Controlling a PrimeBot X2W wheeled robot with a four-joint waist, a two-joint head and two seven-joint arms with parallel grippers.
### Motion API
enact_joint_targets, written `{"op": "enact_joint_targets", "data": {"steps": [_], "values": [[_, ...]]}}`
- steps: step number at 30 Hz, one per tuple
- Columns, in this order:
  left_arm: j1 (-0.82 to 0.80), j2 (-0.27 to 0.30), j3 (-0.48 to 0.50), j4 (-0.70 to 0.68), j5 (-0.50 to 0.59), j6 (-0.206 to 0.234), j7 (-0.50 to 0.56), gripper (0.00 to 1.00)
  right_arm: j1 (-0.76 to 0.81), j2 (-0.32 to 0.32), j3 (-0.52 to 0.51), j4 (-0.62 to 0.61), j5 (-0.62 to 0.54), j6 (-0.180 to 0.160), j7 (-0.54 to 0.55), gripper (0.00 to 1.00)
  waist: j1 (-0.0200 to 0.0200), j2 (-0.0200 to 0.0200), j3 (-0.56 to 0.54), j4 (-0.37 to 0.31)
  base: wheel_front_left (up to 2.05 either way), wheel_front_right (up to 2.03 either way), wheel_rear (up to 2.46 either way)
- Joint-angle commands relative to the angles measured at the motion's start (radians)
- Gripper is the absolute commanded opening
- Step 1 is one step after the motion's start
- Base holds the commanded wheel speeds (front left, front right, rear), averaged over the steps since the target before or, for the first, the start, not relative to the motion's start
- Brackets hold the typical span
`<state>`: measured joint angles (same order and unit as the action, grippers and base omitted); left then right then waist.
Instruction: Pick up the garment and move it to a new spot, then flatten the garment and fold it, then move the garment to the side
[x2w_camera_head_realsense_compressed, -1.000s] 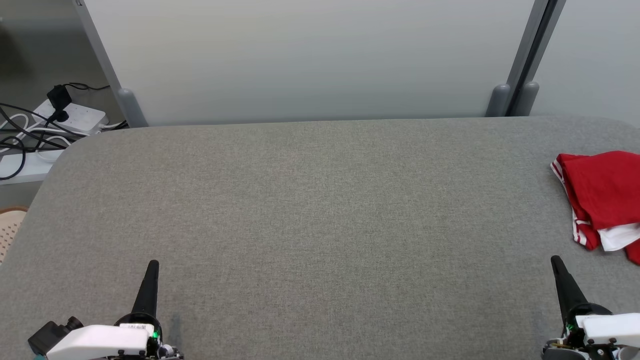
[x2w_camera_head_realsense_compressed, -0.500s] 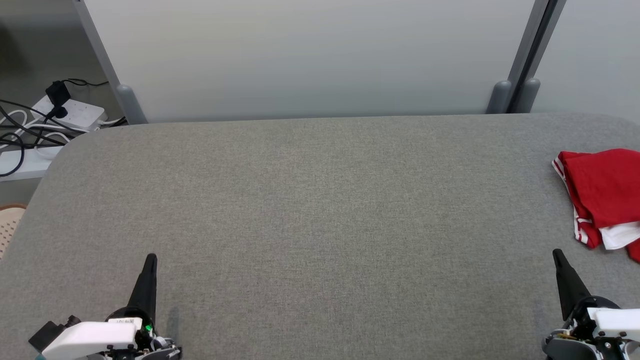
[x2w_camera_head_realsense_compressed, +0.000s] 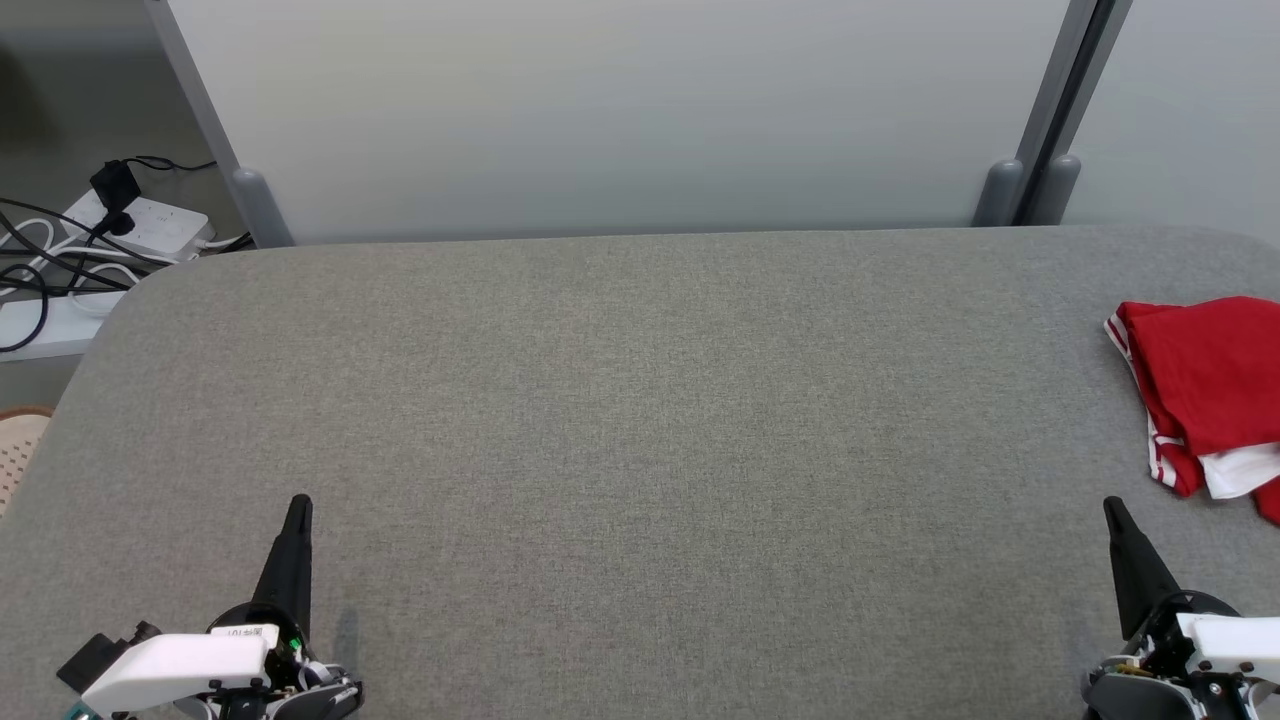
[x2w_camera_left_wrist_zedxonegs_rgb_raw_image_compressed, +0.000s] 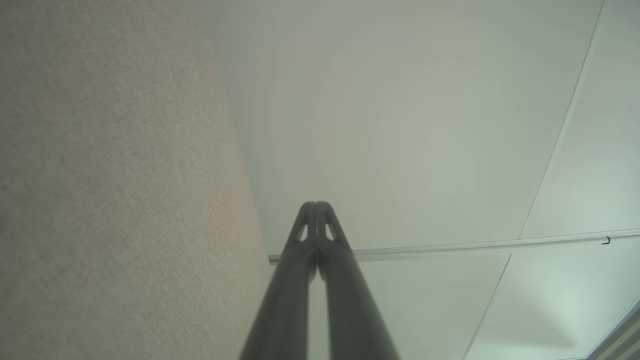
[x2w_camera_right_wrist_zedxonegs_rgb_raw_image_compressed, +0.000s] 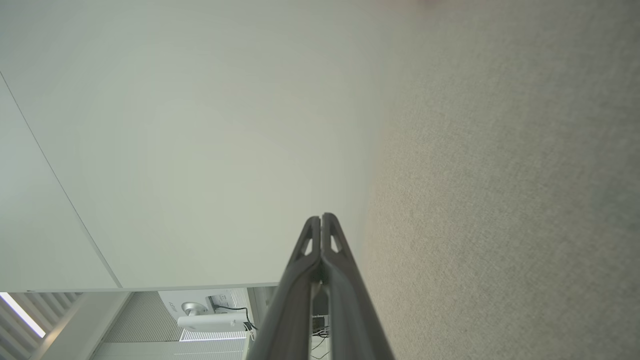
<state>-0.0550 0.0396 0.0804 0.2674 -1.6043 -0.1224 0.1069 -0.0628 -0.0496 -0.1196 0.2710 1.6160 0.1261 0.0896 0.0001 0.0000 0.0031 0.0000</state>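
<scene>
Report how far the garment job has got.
Done: the whole job; the red garment lies folded at the right edge of the grey table. In hand: nothing; the left end effector and right end effector are shut and empty, apart from it. Left: nothing.

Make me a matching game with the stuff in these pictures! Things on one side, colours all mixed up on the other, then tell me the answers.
Things:
1. garment
2. table
3. power strip
4. plug

Colours:
A. black
B. red with white trim
C. white
D. grey

Pairs: 1-B, 2-D, 3-C, 4-A.
</scene>
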Motion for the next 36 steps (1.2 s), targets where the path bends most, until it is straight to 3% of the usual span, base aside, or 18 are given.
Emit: {"op": "enact_joint_targets", "data": {"steps": [1, 36], "values": [[-0.053, 0.011, 0.034, -0.022, -0.004, -0.008, 0.006, 0.0, -0.044, -0.011, 0.019, -0.027, 0.004, 0.005, 0.013, 0.0, -0.0001, 0.0, 0.0, 0.0, 0.0, 0.0, 0.0], [-0.053, 0.011, 0.033, -0.022, -0.004, -0.008, 0.006, 0.0, -0.044, -0.007, 0.013, -0.027, -0.001, 0.005, 0.017, 0.0, -0.0001, 0.0, 0.0, 0.0, 0.0, 0.0, 0.0]]}}
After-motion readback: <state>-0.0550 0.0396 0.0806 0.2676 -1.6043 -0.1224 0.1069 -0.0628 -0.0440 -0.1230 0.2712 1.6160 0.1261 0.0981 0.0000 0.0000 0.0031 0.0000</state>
